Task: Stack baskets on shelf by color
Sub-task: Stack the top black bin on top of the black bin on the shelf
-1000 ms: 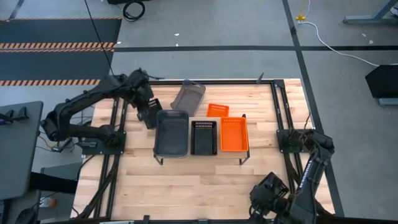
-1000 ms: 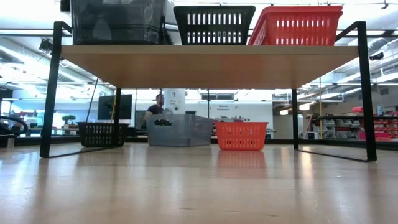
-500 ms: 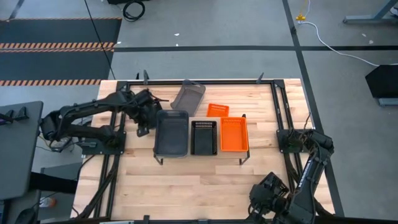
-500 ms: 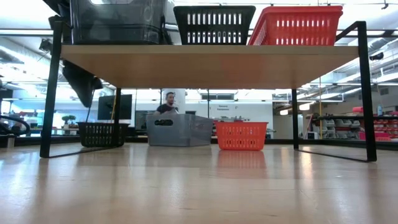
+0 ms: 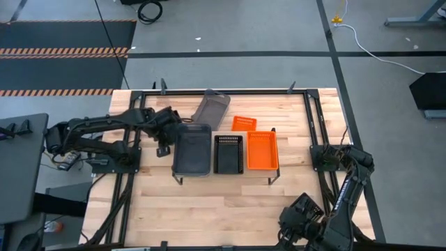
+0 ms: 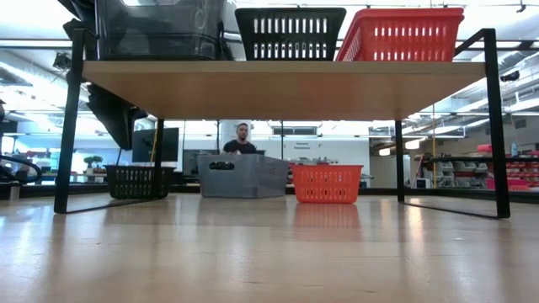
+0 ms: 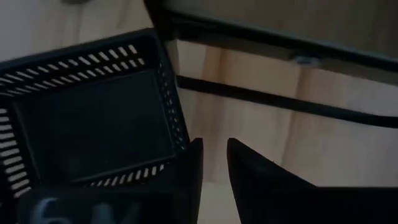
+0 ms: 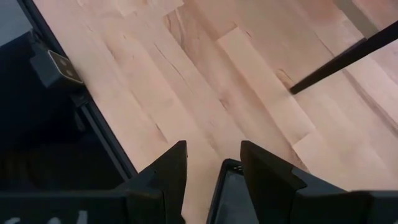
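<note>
On the shelf [image 5: 226, 172] stand a grey basket [image 5: 191, 148], a black one [image 5: 228, 153] and an orange one [image 5: 262, 150]. Beyond it on the table are a tilted grey basket [image 5: 210, 106], a small orange basket [image 5: 244, 123] and a black perforated basket [image 7: 93, 130], which rests flat on its bottom [image 6: 139, 181]. My left gripper [image 7: 214, 142] hangs open just over this black basket's corner, bare wood showing between its fingers. My right gripper [image 8: 211, 158] waits open above the table's near right part [image 5: 301, 222].
The shelf's black legs [image 6: 69, 126] and the grey basket's wall stand close to my left arm [image 5: 111, 125]. A black frame rail [image 7: 280, 46] runs past the black basket. A person [image 6: 242, 139] shows in the room beyond the table. Bare wood lies in front of the shelf [image 5: 223, 209].
My left gripper has come down and toward the table's near edge, ending over the black basket beside the shelf's left end. The black basket has stayed where it was on the table.
</note>
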You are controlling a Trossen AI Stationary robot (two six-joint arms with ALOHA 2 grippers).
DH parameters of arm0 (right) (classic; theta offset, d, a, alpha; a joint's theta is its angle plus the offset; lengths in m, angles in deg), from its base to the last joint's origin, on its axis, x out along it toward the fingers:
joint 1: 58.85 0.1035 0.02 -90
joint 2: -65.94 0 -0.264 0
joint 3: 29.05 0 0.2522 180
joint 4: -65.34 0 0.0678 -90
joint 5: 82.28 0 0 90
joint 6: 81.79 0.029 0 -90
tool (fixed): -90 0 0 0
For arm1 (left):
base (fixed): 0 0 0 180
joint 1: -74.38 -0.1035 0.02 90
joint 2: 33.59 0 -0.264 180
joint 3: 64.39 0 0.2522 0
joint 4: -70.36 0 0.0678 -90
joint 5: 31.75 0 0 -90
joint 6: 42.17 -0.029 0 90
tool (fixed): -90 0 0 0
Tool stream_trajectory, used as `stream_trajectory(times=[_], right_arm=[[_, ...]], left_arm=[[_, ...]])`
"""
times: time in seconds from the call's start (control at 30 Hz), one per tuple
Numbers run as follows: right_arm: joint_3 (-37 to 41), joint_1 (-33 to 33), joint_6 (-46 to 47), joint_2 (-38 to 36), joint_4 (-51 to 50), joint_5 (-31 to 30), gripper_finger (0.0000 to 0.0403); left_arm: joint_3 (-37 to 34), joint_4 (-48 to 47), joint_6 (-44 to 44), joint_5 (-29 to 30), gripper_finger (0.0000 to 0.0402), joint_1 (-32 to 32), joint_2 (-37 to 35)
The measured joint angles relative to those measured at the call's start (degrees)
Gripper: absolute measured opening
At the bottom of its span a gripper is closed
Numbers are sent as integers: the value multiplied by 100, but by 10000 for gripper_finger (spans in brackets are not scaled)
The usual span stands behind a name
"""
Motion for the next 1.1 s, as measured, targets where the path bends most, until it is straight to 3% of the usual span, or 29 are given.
stream_trajectory(times=[0.17,0.3,0.57,1.1], right_arm=[[0,0,-6,0,14,0,158],[0,-1,-17,0,14,0,158],[0,0,-17,0,15,-1,158],[214,0,-12,0,171,12,158]], left_arm=[[3,8,64,525,98,48,-1],[5,4,116,553,103,52,0],[-6,101,1152,999,103,-192,6],[-50,104,1496,946,103,-411,15]])
